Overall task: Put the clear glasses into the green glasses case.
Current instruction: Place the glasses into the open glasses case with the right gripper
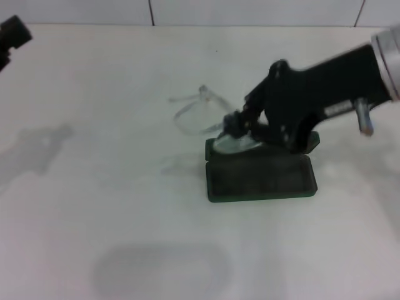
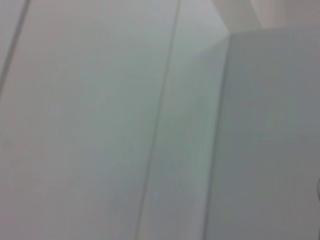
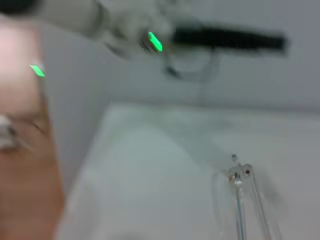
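Note:
The green glasses case [image 1: 259, 176] lies open on the white table, right of centre in the head view. My right gripper [image 1: 235, 123] reaches in from the right and hangs over the case's left end, shut on the clear glasses [image 1: 199, 114]. The glasses stick out to the left of the case, above the table, and part of the lens sits low over the case's left end. One thin clear arm of the glasses [image 3: 241, 200] with its hinge shows in the right wrist view. The gripper body hides the case's rear half. My left gripper [image 1: 12, 34] is moving at the far left corner.
The white table [image 1: 125, 206] spreads wide to the left of and in front of the case. A tiled wall [image 1: 187, 11] runs along the table's back edge. The left wrist view holds only pale wall panels [image 2: 100, 120].

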{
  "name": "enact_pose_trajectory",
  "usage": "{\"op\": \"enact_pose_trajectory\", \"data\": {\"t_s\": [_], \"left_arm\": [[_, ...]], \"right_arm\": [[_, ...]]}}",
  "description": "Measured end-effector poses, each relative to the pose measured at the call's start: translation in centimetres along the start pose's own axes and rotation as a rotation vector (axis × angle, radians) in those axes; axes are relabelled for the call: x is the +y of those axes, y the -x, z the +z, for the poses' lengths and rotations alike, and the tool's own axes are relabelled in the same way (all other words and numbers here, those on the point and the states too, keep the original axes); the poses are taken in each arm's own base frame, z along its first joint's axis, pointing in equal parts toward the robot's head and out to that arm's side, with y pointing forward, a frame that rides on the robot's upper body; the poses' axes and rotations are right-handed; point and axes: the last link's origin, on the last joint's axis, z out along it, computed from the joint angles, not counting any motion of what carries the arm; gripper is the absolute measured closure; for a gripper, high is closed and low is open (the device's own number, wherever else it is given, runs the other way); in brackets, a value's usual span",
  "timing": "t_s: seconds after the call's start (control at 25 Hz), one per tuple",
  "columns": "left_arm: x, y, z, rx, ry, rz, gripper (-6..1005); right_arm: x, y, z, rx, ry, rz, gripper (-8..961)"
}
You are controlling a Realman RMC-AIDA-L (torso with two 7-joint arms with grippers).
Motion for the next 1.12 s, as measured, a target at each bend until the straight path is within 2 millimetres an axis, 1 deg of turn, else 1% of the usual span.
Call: {"op": "enact_pose_trajectory", "data": {"t_s": [0.12, 0.24, 0.4, 0.52, 0.56, 0.64, 0.8, 0.92, 1.12], "left_arm": [[0.0, -0.2, -1.0, 0.022, -0.042, 0.009, 937], [0.1, -0.2, -1.3, 0.026, -0.056, 0.01, 937], [0.2, 0.0, -1.3, 0.03, -0.057, 0.003, 937], [0.3, 0.3, -1.4, 0.032, -0.063, -0.004, 937], [0.4, 0.3, -1.5, 0.032, -0.065, -0.005, 937], [0.4, 0.4, -1.5, 0.032, -0.066, -0.006, 936], [0.5, 0.6, -1.1, 0.04, -0.062, -0.013, 936], [0.6, 0.8, -0.9, 0.046, -0.063, -0.016, 936], [0.7, 1.6, -0.7, 0.051, -0.083, -0.014, 936]], "right_arm": [[-0.6, 1.5, -0.6, 0.139, -0.055, 0.088, 895], [-0.5, 2.7, -0.6, 0.263, -0.028, 0.165, 895], [0.1, 3.6, -0.1, 0.387, 0.019, 0.209, 895], [0.2, 3.7, 0.4, 0.451, 0.028, 0.221, 895], [0.2, 3.6, 0.6, 0.471, 0.026, 0.222, 895], [0.0, 2.9, 1.1, 0.526, 0.019, 0.235, 895], [-0.2, 1.0, 2.0, 0.599, 0.076, 0.237, 895], [-0.4, 0.3, 2.4, 0.647, 0.102, 0.167, 895], [-0.8, 0.0, 2.4, 0.713, 0.126, 0.049, 894]]}}
